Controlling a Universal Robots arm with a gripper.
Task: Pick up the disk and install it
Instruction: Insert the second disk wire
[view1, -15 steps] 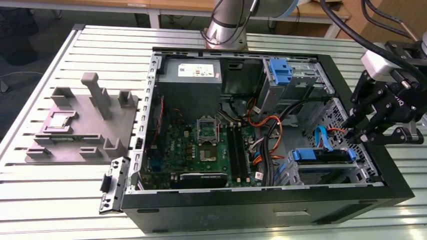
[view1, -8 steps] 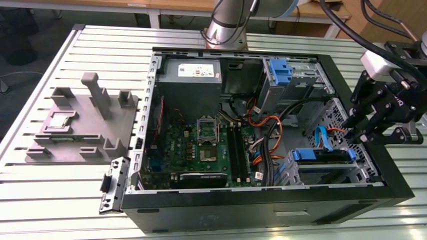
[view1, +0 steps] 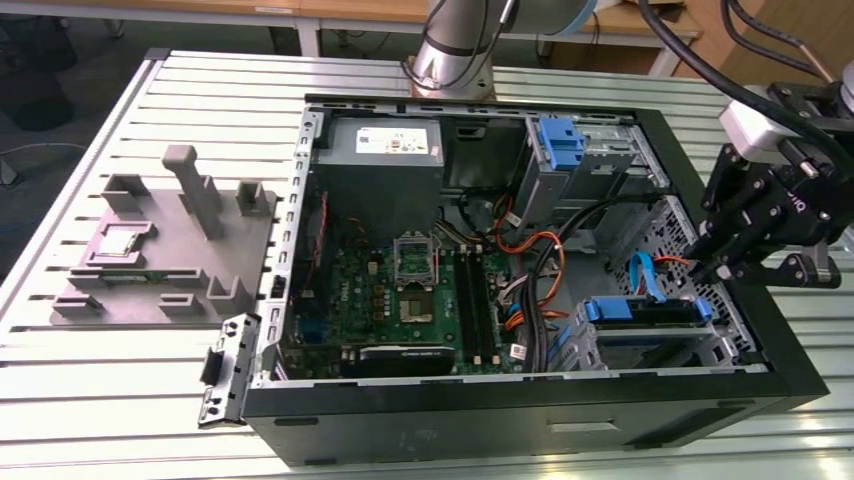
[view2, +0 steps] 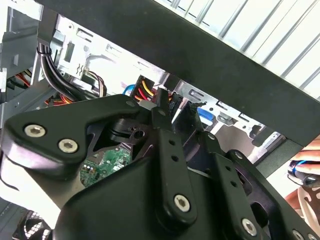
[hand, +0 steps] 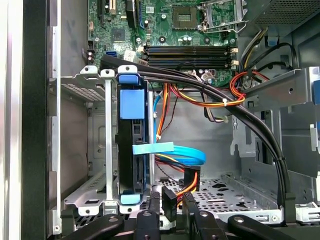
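The gripper's (view2: 162, 102) black linkage lies closest to the lens in both wrist views. Its tips (hand: 177, 202) point down into the open case (view1: 534, 410). In the exterior view it hangs (view1: 714, 265) over the case's corner at that view's right, just above the drive cage (hand: 107, 150).

The disk (hand: 132, 150) stands on edge inside that cage. Its blue bracket faces up and its body sits down between the metal rails. In the exterior view the same blue frame (view1: 641, 310) shows at the top of the lower bay.

Risks, by my reading:
- **Case wall:** the gripper is close to the wall and the cage rails. A skewed descent could knock the linkage on the sheet metal.
- **Disk seating:** I cannot tell whether the disk is fully home. A push that is off square could jam the bracket in the rails.
- **Black cable bundle:** the bundle (hand: 225, 107) sweeps across the bay beside the cage. A finger could catch it and drag a connector.
- **Blue ribbon:** the ribbon (hand: 175, 152) lies just beside the disk, between it and the gripper's tips. It is the thing most likely to snag or pinch.

The fingers (hand: 167, 202) stand slightly apart in the first wrist view, with loose wires visible through the narrow gap. A black plug appears to be held between them. They look near the ribbon but clear of it, and clear of the disk.
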